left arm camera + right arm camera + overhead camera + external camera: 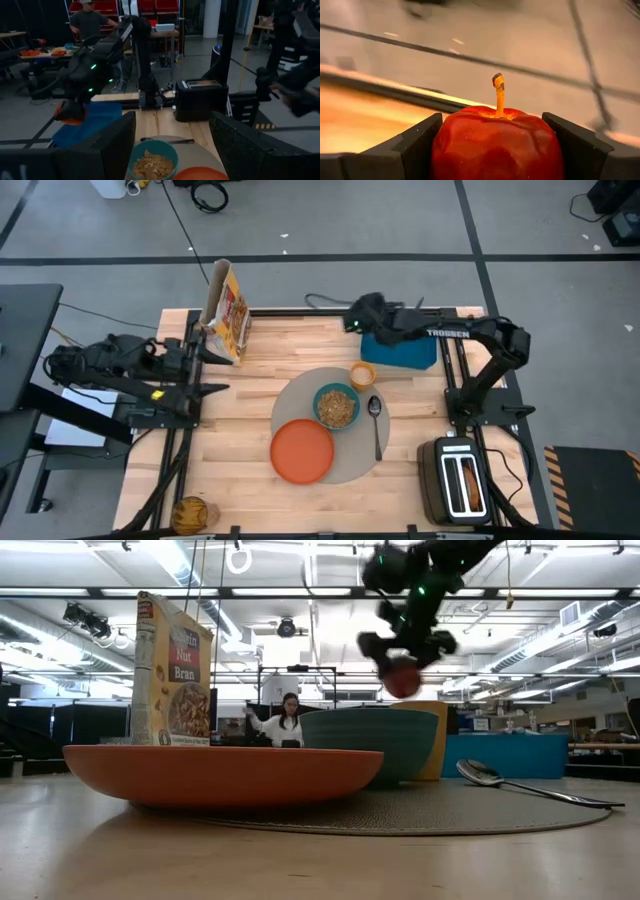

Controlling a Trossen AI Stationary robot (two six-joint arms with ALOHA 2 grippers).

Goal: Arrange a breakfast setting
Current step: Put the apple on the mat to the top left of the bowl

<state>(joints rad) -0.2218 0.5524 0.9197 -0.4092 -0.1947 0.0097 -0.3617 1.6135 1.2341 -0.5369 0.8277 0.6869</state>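
On the tabletop (250, 370) a large grey mat (300, 395) is laid centrally, carrying the orange plate (301, 451), the teal bowl (337, 406) of cereal and the metal spoon (376, 425); the orange cup (362, 375) is set at its far edge. The red apple (496, 145) is not yet placed: it is clamped in the right hand (495, 145), raised at the far side. That grip is confirmed by the right wrist view and the low view. The left hand (210, 388) waits at the left, fingers apart.
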